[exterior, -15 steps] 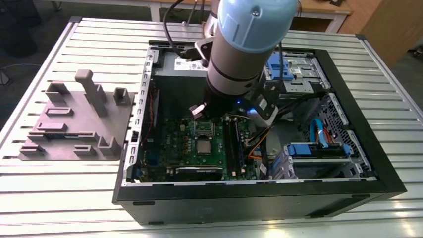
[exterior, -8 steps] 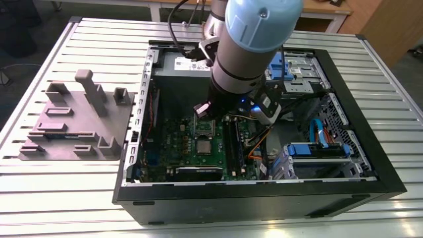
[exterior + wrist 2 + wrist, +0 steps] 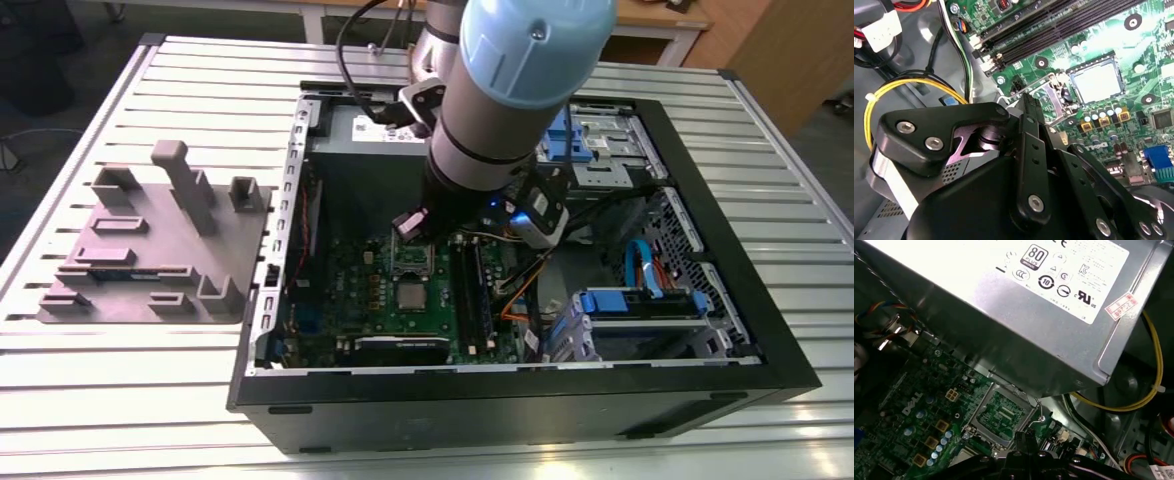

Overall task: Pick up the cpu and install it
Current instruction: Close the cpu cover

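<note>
The cpu [image 3: 407, 296], a small silvery square chip, lies flat on the green motherboard [image 3: 354, 300] inside the open computer case. In the second wrist view the cpu [image 3: 1097, 82] sits in its socket, with the hinged metal frame [image 3: 1051, 102] flipped up beside it. That frame [image 3: 1003, 415] also shows in the first wrist view, with green board visible through it. My gripper [image 3: 1026, 102] hovers just above the frame, a short way from the chip. Its black fingertips [image 3: 1023, 436] stand together with nothing between them. In the exterior view the arm [image 3: 494, 120] reaches down into the case.
A grey power supply box [image 3: 1044, 305] with a white label stands close beside the socket. Yellow cables [image 3: 909, 85] and memory slots [image 3: 1064, 25] run nearby. A grey moulded tray [image 3: 147, 250] rests on the slatted table at the exterior view's left. Blue drive brackets [image 3: 641, 300] fill the case's other side.
</note>
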### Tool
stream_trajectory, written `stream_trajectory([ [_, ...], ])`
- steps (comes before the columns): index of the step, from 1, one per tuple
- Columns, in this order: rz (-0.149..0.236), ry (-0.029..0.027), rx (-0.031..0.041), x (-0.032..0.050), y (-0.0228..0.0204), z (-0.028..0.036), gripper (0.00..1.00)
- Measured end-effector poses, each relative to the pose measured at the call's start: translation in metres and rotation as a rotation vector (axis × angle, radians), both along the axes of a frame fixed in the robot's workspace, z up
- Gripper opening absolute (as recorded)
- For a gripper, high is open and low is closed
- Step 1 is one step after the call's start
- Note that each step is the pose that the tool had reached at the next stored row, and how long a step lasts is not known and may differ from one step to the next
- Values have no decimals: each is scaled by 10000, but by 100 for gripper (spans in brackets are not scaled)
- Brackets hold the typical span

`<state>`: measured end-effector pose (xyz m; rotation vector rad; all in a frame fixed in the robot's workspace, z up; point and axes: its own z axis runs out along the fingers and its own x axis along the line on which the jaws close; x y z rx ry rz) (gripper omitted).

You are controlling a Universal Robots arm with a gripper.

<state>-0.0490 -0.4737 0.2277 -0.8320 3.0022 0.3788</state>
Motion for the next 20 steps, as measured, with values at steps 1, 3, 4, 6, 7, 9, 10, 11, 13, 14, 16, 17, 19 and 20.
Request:
stream_trajectory([
  [1,15,0,14,13,3,-4,10],
  [3,19,2,64,48,17,-15,10],
  [4,19,0,90,64,30,-24,10],
  [6,21,0,144,89,58,-41,10],
  [7,21,1,173,94,72,-49,10],
  [9,23,1,240,102,98,-65,10],
  [10,24,0,272,106,109,-72,10],
  [11,24,0,285,110,119,-78,10],
  [13,24,1,291,117,139,-90,10],
  [14,25,0,292,119,145,-98,10],
  [16,24,1,291,121,158,-117,10],
  [17,25,0,291,122,165,-128,10],
  [19,26,0,294,126,176,-136,10],
  [20,26,1,294,128,182,-137,10],
])
